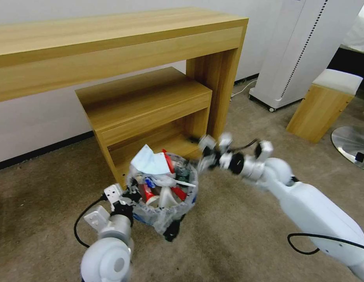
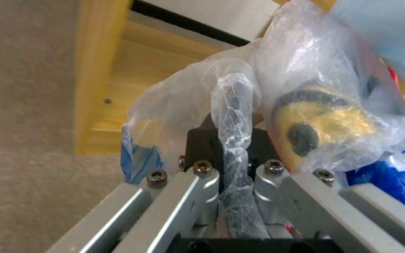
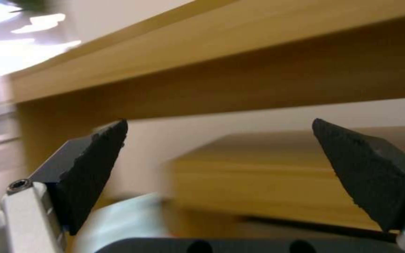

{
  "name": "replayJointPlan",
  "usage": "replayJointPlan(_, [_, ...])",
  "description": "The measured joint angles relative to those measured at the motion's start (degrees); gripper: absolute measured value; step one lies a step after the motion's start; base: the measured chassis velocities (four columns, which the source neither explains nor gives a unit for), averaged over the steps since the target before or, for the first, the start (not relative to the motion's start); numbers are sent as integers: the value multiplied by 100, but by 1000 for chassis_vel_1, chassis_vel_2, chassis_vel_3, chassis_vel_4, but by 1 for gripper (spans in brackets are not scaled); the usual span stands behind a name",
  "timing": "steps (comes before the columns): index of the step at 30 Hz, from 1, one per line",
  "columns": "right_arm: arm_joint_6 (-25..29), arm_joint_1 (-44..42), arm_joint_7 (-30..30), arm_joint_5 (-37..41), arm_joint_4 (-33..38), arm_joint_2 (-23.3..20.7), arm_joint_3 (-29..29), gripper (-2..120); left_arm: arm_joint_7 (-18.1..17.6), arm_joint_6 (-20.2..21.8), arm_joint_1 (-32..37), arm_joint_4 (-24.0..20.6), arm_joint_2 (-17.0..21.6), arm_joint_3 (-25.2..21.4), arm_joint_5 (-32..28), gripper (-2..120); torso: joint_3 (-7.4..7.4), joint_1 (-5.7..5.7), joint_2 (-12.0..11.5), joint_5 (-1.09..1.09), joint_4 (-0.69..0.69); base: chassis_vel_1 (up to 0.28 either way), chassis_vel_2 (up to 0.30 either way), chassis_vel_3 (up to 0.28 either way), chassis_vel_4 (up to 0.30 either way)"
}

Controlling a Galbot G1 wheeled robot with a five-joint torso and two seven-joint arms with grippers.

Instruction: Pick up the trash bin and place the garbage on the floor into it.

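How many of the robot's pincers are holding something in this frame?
1. The left pincer is clamped on the bagged rim of the trash bin, which is full of garbage. The right pincer is open and empty beside the bin.

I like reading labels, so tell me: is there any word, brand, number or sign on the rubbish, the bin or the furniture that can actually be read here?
None can be read.
Trash bin: the packaging inside shows red, blue and white print, too blurred to read.
Blue-and-white wrapper under the liner: markings too blurred.
Yellow-and-black item: no letters made out.
Wooden desk, white appliance: no readable text.
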Motion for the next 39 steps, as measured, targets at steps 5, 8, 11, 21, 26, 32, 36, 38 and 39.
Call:
replayJointPlan(5, [217,-1044,1970,-522,396,205,1441,100,-42,31,14,90,69,-400,-234,3,0,0,0,-2,-1,0,0,0,0])
replayJointPlan(8, [215,-1457,2163,-1039,605,325,2010,100,-35,17,77,111,75,-486,-227,3,0,0,0,3,-2,0,0,0,0])
replayJointPlan(11, [222,-1879,2121,-1656,806,522,2577,100,59,-90,102,306,70,-543,-57,3,-1,0,0,0,-1,0,0,0,0])
replayJointPlan(21, [422,-2744,2058,-1975,1104,850,3473,100,500,-535,-2,1246,-40,-868,209,3,0,0,0,0,-1,0,0,0,0])
replayJointPlan(26, [472,-2867,2039,-1958,1144,897,3575,100,779,-851,-72,1756,-92,-954,227,3,1,0,0,0,2,0,0,0,0])
replayJointPlan(32, [465,-2887,2027,-1955,1204,911,3519,100,911,-970,-21,1820,-110,-904,232,3,0,0,0,1,0,0,0,0,0])
replayJointPlan(36, [438,-2833,2027,-1957,1204,920,3452,100,911,-971,5,1771,-110,-888,246,3,0,0,0,0,1,0,0,0,0])
replayJointPlan(38, [426,-2820,2025,-1961,1201,920,3412,100,905,-970,19,1723,-100,-886,245,3,0,0,0,0,1,0,0,0,0])
replayJointPlan(39, [421,-2817,2023,-1963,1191,923,3387,100,888,-960,31,1682,-91,-881,240,3,0,0,0,0,1,0,0,0,0])
